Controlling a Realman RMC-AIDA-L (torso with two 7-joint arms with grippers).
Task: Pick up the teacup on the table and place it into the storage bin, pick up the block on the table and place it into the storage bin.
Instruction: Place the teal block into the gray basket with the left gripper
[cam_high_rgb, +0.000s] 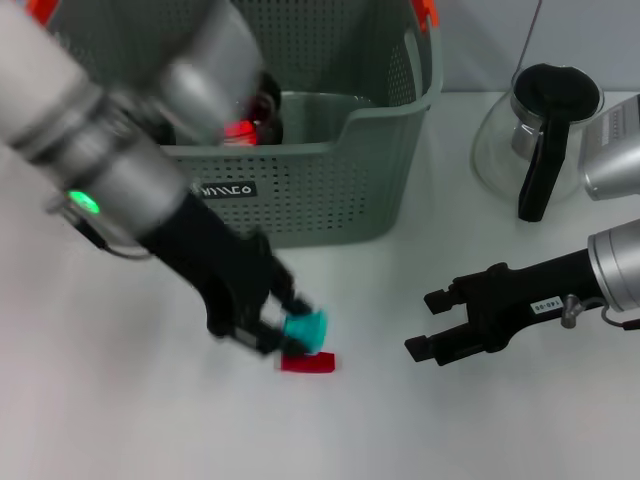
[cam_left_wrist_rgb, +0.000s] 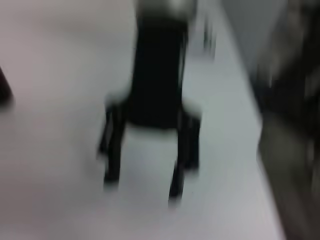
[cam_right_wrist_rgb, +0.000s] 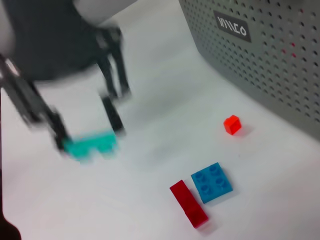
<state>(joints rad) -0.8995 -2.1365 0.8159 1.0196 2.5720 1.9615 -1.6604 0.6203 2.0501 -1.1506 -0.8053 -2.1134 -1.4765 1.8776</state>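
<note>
Left pincer (cam_high_rgb: 290, 330) clenched on teal block (cam_high_rgb: 305, 327); lift clear, carry toward 12 o'clock, release over storage bin (cam_high_rgb: 330, 180). Right pincer (cam_high_rgb: 428, 325) idle, released.

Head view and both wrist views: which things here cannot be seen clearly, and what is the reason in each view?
- Blue flat studded block and small orange-red cube: absent from the head view, probably behind the left gripper and its arm.
- Inside of the grey-green perforated plastic storage bin: head view, mostly covered by the left arm; no teacup can be made out.
- Left wrist view: motion blur; only the right gripper, open, shows.
- Teal block: smeared in the right wrist view.
</note>
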